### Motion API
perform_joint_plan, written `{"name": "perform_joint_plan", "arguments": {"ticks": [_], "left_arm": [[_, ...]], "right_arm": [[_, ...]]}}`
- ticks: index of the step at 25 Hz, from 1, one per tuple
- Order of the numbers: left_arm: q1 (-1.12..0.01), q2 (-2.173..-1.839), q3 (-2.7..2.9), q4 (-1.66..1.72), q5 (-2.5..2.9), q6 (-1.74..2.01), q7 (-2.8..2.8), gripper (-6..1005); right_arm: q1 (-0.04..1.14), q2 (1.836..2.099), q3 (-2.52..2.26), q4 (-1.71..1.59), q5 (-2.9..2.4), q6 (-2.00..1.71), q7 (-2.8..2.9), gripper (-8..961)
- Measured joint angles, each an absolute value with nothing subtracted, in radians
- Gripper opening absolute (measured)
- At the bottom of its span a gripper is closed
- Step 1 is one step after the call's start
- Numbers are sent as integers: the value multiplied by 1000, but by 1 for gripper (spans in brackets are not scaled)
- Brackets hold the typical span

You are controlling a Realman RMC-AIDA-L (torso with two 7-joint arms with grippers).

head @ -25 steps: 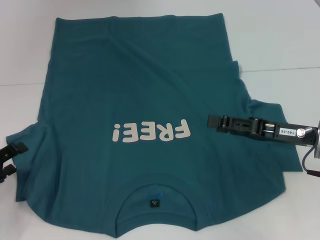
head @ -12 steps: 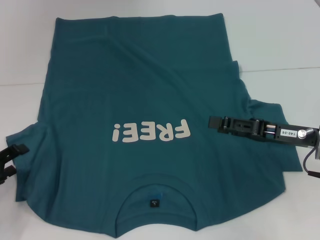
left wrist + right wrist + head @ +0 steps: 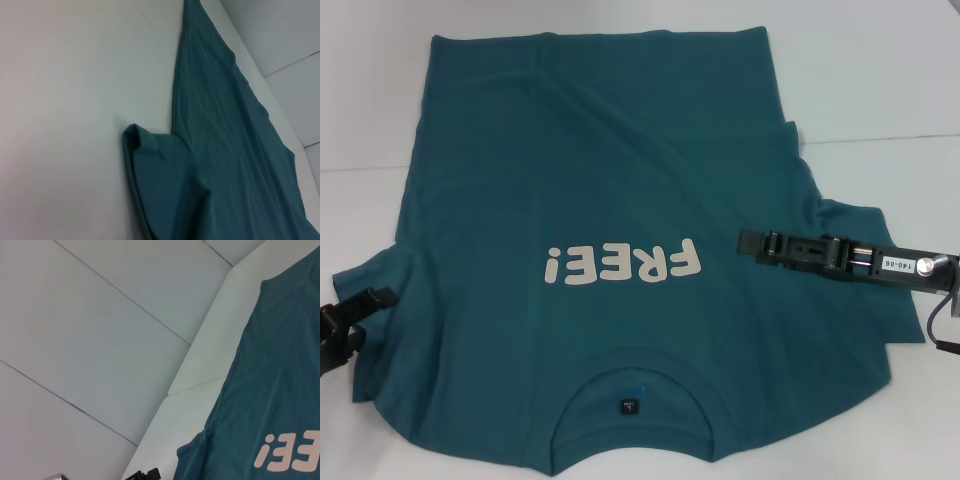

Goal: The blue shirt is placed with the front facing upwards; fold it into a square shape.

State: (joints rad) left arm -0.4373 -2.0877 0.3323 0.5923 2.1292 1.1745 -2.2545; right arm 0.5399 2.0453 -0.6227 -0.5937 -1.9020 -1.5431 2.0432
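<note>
The blue shirt [image 3: 610, 230] lies spread flat on the white surface [image 3: 880, 80], front side up, with its collar at the near edge and its hem at the far edge. The off-white "FREE!" lettering [image 3: 623, 266] runs across the chest, reading upside down from the head view, and a small dark neck label [image 3: 629, 406] sits inside the collar opening. The left sleeve [image 3: 160, 175] is bunched and folded on the surface at the shirt's near left; the right sleeve [image 3: 865, 290] spreads out at the right.

The left claw [image 3: 360, 308] sits at the near left edge of the scene, its dark fingertips just beside or touching the left sleeve's edge; I cannot tell how wide it stands.

The right claw [image 3: 748, 244] reaches in from the right, lying level above the shirt's right chest area and over the right sleeve, pointing toward the lettering. Its jaws are wide open with no cloth between them.
</note>
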Motion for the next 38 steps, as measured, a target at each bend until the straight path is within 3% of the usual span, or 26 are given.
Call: {"name": "perform_joint_plan", "arguments": {"ticks": [38], "left_arm": [[-468, -2076, 340, 592, 2151, 1180, -2314, 867]], "right_arm": [[528, 2043, -621, -594, -1899, -1546, 2042, 916]]}}
